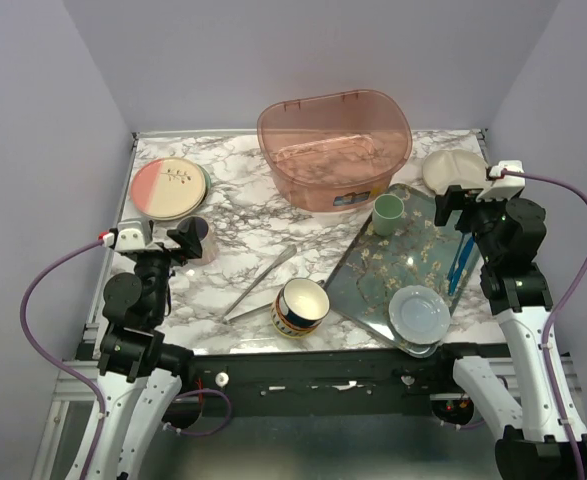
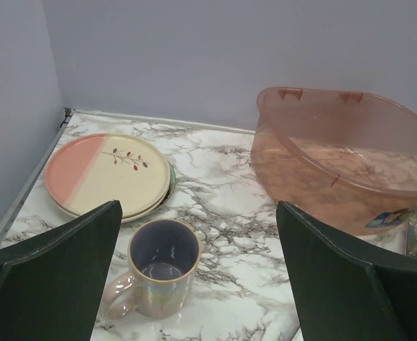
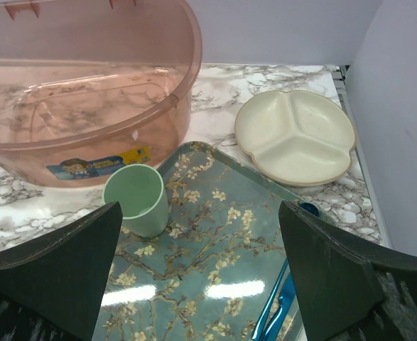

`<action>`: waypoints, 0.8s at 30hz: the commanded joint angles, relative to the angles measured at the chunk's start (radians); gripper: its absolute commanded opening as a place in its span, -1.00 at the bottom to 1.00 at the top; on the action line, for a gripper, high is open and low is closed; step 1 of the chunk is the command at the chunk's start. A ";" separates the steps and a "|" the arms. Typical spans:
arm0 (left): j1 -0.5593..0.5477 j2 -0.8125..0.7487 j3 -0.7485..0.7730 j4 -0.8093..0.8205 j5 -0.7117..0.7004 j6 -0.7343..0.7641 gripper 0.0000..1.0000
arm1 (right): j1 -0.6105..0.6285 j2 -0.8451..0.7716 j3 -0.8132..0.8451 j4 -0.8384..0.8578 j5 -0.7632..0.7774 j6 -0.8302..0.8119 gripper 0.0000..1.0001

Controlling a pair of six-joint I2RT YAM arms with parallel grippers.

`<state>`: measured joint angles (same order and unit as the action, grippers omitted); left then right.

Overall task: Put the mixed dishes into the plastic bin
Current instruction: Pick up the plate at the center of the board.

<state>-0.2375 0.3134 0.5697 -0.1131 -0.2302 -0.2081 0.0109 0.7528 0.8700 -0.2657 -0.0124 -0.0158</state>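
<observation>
The marbled worktop (image 1: 253, 200) is walled on three sides. The plastic bin (image 1: 335, 150) stands mouth-up at the centre of the far edge, with its long axis running left to right. Its front sticker (image 3: 98, 167) (blue and yellow, with a cartoon figure) carries writing too small for me to read. Every dish lies outside the bin.

The floral tray (image 1: 393, 270) lies askew on the right, its far corner just beside the bin. It holds a pale blue plate (image 1: 419, 313) at its near end and an upright green cup (image 1: 388, 213).

The pink-and-cream plate (image 1: 168, 188) sits far left, with bare marble between it and the bin. The patterned bowl (image 1: 301, 306) stands at the near edge beside the tongs (image 1: 258, 285).

The lilac mug (image 2: 162, 266) is upright, handle toward near-left, below my left end effector (image 1: 185, 243), which is released wide. The right end effector (image 1: 460, 205) hovers released over the tray's far right edge.
</observation>
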 commanded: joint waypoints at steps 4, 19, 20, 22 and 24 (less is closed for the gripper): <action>0.000 0.006 0.025 0.015 0.034 0.001 0.97 | -0.006 0.025 0.006 0.019 -0.021 -0.016 0.99; 0.000 -0.003 0.024 0.016 0.084 -0.007 0.97 | -0.006 0.063 -0.100 -0.089 -0.448 -0.632 0.99; 0.000 -0.004 0.024 0.018 0.086 -0.005 0.97 | -0.005 0.074 -0.094 -0.089 -0.427 -0.628 0.99; 0.000 -0.007 0.021 0.021 0.092 -0.007 0.97 | -0.006 0.114 -0.071 -0.101 -0.368 -0.621 0.99; 0.000 -0.010 0.021 0.021 0.097 -0.007 0.97 | -0.006 0.158 -0.031 -0.134 -0.345 -0.633 0.99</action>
<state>-0.2375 0.3195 0.5747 -0.1131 -0.1646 -0.2104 0.0109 0.8448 0.7811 -0.3298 -0.3748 -0.5552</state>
